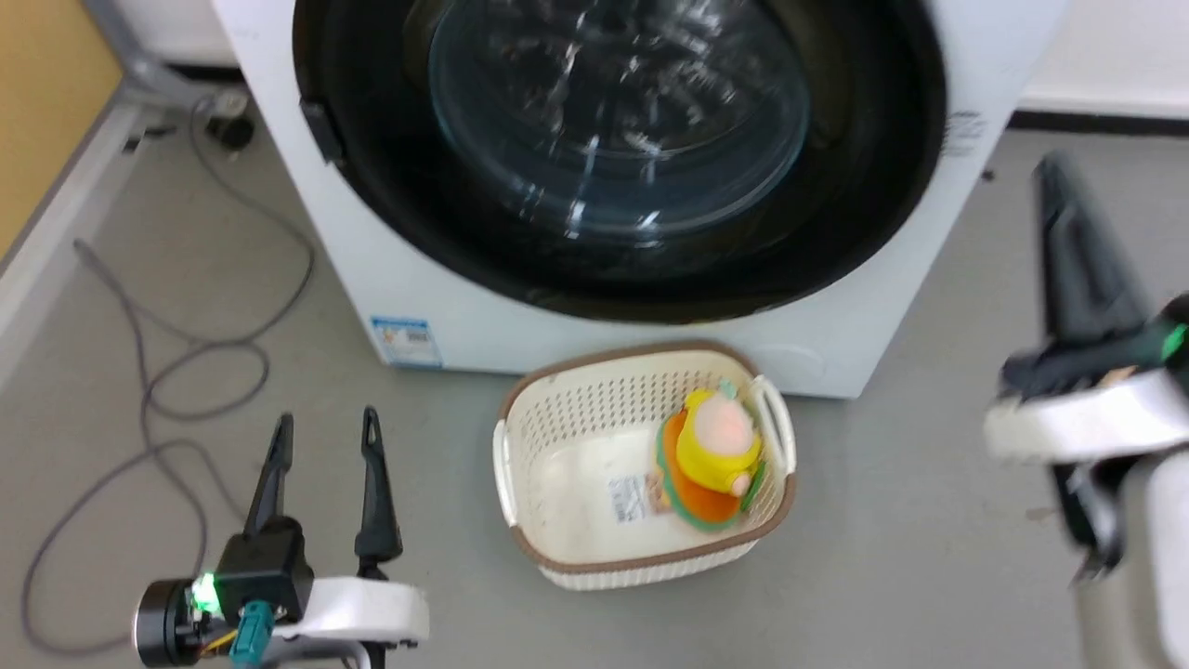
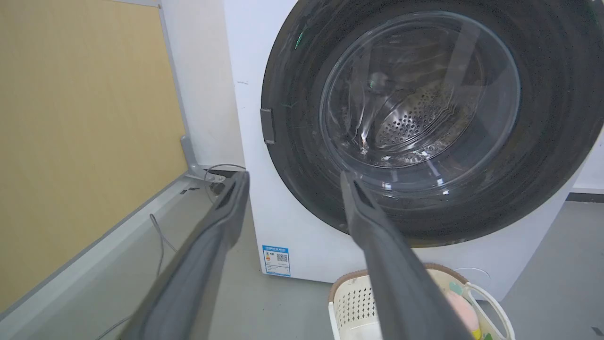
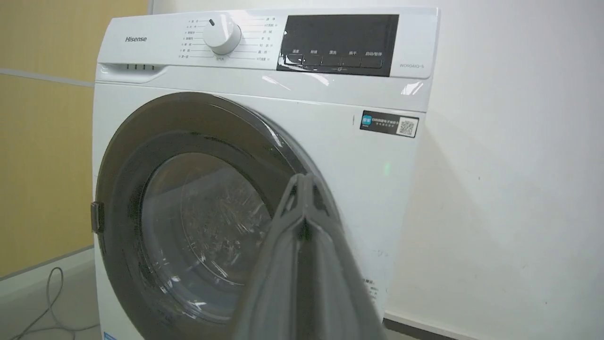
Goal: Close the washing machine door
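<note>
I see the door point(image 1: 618, 139) lying flush in the washer's point(image 1: 483, 325) front, its rim inside the white edges. A basket point(image 1: 520, 437) sits on the floor point(image 1: 882, 520) just before it, with bare floor on both sides. My left tool point(image 1: 325, 427) is low, fingers spread, aimed at the washer. My right tool point(image 1: 1059, 186) is raised, fingers pressed together on nothing.
</note>
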Available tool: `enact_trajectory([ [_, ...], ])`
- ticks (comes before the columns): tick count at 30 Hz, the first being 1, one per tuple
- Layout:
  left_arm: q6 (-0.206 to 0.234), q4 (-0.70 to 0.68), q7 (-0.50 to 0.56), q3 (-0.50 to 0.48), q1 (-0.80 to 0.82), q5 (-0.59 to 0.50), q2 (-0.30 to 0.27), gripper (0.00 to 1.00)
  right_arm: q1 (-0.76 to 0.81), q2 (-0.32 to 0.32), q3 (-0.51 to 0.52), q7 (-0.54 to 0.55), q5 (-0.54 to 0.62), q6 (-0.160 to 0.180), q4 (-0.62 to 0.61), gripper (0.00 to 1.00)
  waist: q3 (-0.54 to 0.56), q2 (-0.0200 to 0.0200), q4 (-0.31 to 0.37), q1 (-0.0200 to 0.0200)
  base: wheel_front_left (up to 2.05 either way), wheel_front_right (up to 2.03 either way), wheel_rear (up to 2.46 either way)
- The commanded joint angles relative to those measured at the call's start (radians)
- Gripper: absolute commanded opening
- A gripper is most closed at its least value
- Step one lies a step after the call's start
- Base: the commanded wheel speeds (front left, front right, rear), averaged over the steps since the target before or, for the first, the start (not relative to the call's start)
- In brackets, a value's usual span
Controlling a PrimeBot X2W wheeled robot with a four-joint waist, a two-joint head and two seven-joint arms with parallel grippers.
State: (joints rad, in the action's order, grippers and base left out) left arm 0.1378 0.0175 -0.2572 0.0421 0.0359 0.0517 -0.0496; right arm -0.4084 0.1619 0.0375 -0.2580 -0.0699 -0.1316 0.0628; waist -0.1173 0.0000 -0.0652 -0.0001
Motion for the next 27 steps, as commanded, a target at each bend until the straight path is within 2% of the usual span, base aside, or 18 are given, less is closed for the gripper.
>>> enact_trajectory([
  [1,-0.002,0.004,-0.005,-0.006,-0.022,-0.009,-0.001,1.0,0.044,-0.018,-0.012,-0.004,0.003,0.001,0.009,0.0,0.034,0.0,0.027,0.0001,0.0,0.0,0.0],
  [10,-0.016,0.023,-0.005,-0.02,-0.078,-0.017,-0.001,1.0,0.245,-0.097,-0.021,-0.004,-0.048,0.001,0.067,0.0,0.099,0.0,0.063,0.0001,0.0,0.0,0.0],
  [11,-0.017,0.024,-0.005,-0.021,-0.083,-0.018,-0.001,1.0,0.262,-0.102,-0.022,-0.004,-0.057,0.001,0.069,0.19,0.101,0.0,0.065,0.0001,0.0,0.0,0.0],
  [12,-0.019,0.026,-0.005,-0.022,-0.086,-0.018,-0.001,1.0,0.279,-0.105,-0.024,-0.004,-0.058,0.001,0.07,0.82,0.103,0.0,0.067,0.0001,0.0,0.0,0.0],
  [13,-0.021,0.029,-0.005,-0.023,-0.089,-0.018,-0.001,1.0,0.295,-0.108,-0.025,-0.004,-0.054,0.001,0.072,1.0,0.106,0.0,0.07,0.0001,0.0,0.0,0.0],
  [18,-0.032,0.042,-0.005,-0.023,-0.096,-0.019,-0.001,1.0,0.35,-0.111,-0.039,-0.004,-0.105,0.001,0.07,1.0,0.114,0.0,0.073,0.0001,0.0,0.0,0.0],
  [27,-0.042,0.053,-0.005,-0.02,-0.098,-0.014,-0.001,1.0,0.375,-0.112,-0.037,-0.004,-0.11,0.001,0.078,1.0,0.113,0.0,0.069,0.0001,0.0,0.0,0.0],
])
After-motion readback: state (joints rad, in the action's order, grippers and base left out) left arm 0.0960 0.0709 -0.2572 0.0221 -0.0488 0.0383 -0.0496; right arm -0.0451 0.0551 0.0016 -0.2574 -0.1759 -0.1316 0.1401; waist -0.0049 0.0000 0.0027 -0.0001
